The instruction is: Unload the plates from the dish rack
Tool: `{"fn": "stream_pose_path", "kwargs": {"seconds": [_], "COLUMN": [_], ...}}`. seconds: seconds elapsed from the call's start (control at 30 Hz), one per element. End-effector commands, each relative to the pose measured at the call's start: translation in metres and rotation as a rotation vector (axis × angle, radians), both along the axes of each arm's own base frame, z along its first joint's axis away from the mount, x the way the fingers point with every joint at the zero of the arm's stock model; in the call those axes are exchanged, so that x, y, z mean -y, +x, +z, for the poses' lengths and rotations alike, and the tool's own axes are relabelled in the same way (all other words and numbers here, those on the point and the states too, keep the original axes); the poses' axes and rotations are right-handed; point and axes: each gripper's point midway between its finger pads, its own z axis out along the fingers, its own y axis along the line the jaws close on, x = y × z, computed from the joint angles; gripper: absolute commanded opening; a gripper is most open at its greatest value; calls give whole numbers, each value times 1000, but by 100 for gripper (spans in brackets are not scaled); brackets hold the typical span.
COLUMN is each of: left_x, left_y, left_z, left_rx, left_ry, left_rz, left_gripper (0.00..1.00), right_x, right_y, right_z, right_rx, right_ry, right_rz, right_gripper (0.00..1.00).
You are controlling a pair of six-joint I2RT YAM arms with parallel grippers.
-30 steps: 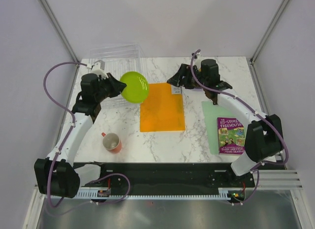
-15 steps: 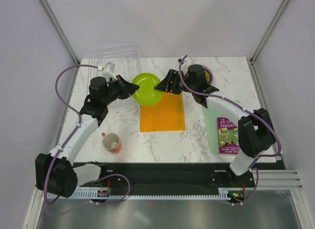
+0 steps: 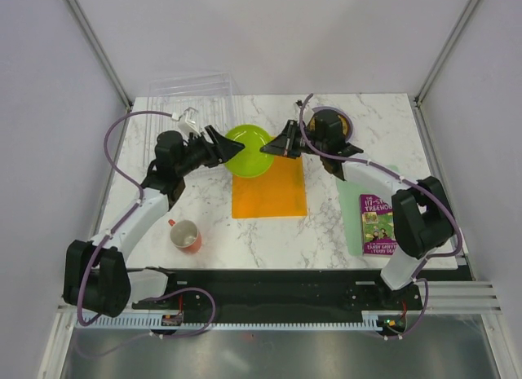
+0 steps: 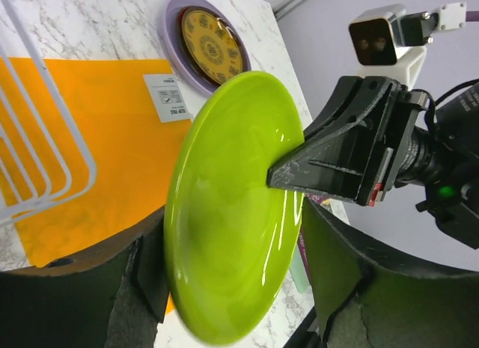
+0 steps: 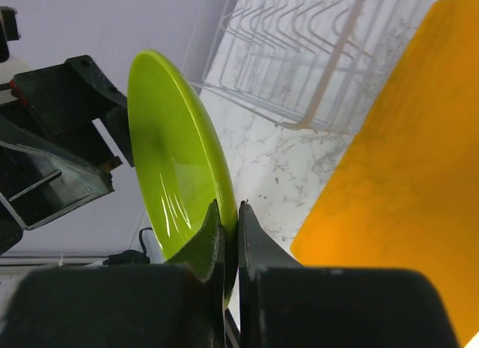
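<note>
Nearest to the arm bases, a red mug (image 3: 186,235) and a book (image 3: 382,224) are seen on the table (image 3: 212,212), and behind them lies the orange folder (image 3: 269,191). Above the far edge of the folder the lime green plate (image 3: 249,149) is held in the air, nearly level, between the two arms. The right gripper (image 3: 267,148) is closed on its rim. The left gripper (image 3: 224,143) is open, with one finger on each side of the plate; whether a finger touches it cannot be told.

The plate is carried by one thin pinch on a glossy rim. It could turn or slip down in that grip, mostly if the arm is swung fast. It could also be knocked if the left arm is drawn away sideways and not straight back.

The pinch itself is shown in both wrist views. The lavender plate (image 4: 174,56) with the yellow patterned plate (image 4: 212,35) on it is shown clearly in the left wrist view, but in the overhead view it is mostly hidden behind the right arm. The whole dish rack (image 3: 192,94), at the far left, is given only from overhead, and no plate is seen in it.
</note>
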Motion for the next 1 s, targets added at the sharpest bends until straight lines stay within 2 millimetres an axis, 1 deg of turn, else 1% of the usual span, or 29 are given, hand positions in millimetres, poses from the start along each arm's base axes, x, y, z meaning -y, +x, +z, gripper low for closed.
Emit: {"fn": "stream_pose_path", "kwargs": {"seconds": [0.0,0.03,0.07,0.1,0.13,0.17,0.2,0.23,0.27,0.3,0.33,0.37,0.4,0.43,0.47,0.5,0.57,0.6,0.67,0.7,0.73,0.77,0.8,0.83,0.87,0.93,0.97], "left_x": [-15,-25,-45,-55,-66,-82,-89,-95,-103,-108,-112,-118,-120,-121,-123,-125,-129,-131,-134,-135,-137,-138,-139,-140,-141,-143,-143], "left_y": [4,3,2,0,-2,-7,-9,-12,-13,-14,-15,-16,-16,-17,-17,-18,-20,-21,-22,-23,-23,-23,-26,-26,-26,-26,-25], "left_z": [11,4,4,4,1,5,4,4,0,-1,-5,-11,-14,-16,-20,-20,-22,-22,-20,-19,-18,-18,-23,-23,-25,-27,-28], "left_rx": [67,52,91,107,111,146,152,158,168,170,162,149,142,138,133,134,130,133,142,145,150,152,134,133,131,127,123], "left_ry": [73,108,157,177,207,247,268,291,335,354,378,416,430,439,453,455,464,470,483,488,497,500,516,523,527,535,538], "left_rz": [75,131,239,287,330,398,430,450,475,492,503,518,525,528,533,539,559,562,572,575,583,587,583,586,589,594,594], "left_gripper": [72,73,74,74,75,76,78,78,79,79,79,79,79,79,79,80,83,84,84,85,88,93,94,94,94,94,94], "right_x": [61,90,108,136,156,171,196,207,219,238,245,251,259,258,272,279,284,291,296,302,303,307,305,304,306,303,302], "right_y": [48,69,74,90,101,106,118,126,133,142,151,156,169,175,181,193,202,211,219,225,229,231,235,238,239,240,239], "right_z": [12,17,10,5,3,-7,-18,-19,-24,-39,-36,-39,-45,-47,-52,-60,-69,-76,-84,-92,-96,-110,-107,-110,-120,-122,-128], "right_rx": [99,112,87,81,91,55,29,31,19,-16,-8,-19,-27,-30,-46,-58,-76,-86,-98,-110,-112,-138,-131,-137,-156,-161,-172], "right_ry": [-132,-162,-206,-238,-296,-336,-363,-377,-390,-404,-398,-393,-393,-391,-391,-391,-387,-383,-376,-371,-363,-361,-346,-338,-333,-314,-307], "right_rz": [-206,-300,-338,-406,-460,-490,-540,-562,-589,-621,-633,-639,-652,-645,-666,-673,-680,-689,-695,-699,-697,-694,-684,-679,-675,-661,-650], "right_gripper": [0,0,0,0,0,0,0,0,0,1,0,1,2,2,2,2,2,2,2,2,2,2,3,3,2,3,6]}}
